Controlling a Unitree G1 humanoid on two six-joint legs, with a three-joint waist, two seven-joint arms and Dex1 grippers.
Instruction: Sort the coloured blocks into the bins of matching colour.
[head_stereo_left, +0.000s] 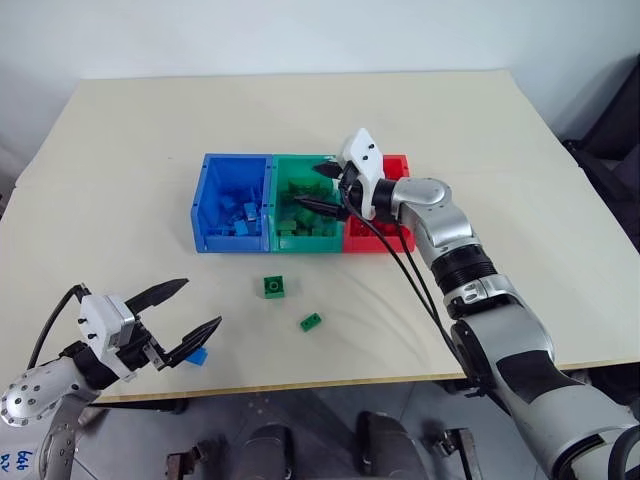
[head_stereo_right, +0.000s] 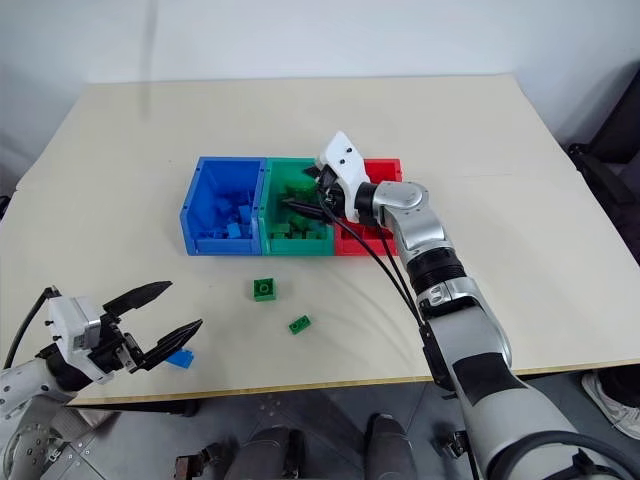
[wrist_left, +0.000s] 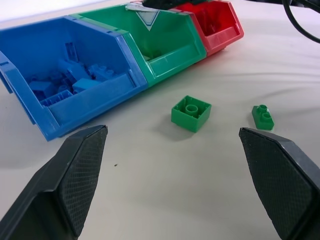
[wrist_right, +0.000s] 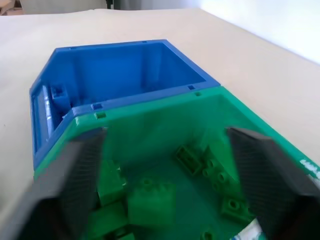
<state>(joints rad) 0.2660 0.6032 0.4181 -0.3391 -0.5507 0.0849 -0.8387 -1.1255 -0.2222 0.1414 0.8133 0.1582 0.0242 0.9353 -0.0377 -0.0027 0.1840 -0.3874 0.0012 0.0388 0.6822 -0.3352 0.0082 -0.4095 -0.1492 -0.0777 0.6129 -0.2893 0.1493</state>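
Three joined bins stand mid-table: blue (head_stereo_left: 236, 159), green (head_stereo_left: 292, 160) and red (head_stereo_left: 374, 241). My right gripper (head_stereo_left: 310, 186) hovers open over the green bin, nothing between its fingers; the right wrist view looks down on several green blocks (wrist_right: 150, 197) lying inside. Blue blocks (head_stereo_left: 238, 212) lie in the blue bin. Two green blocks lie on the table in front of the bins, a square one (head_stereo_left: 275, 286) and a smaller one (head_stereo_left: 311, 321). My left gripper (head_stereo_left: 200, 303) is open near the table's front left, empty, with a small blue block (head_stereo_left: 197, 354) just beside its lower finger.
The table's front edge (head_stereo_left: 330, 380) runs just behind my left gripper. Black cables (head_stereo_left: 410, 275) hang from my right wrist across the red bin's front. Bare tabletop surrounds the bins on the far side and both flanks.
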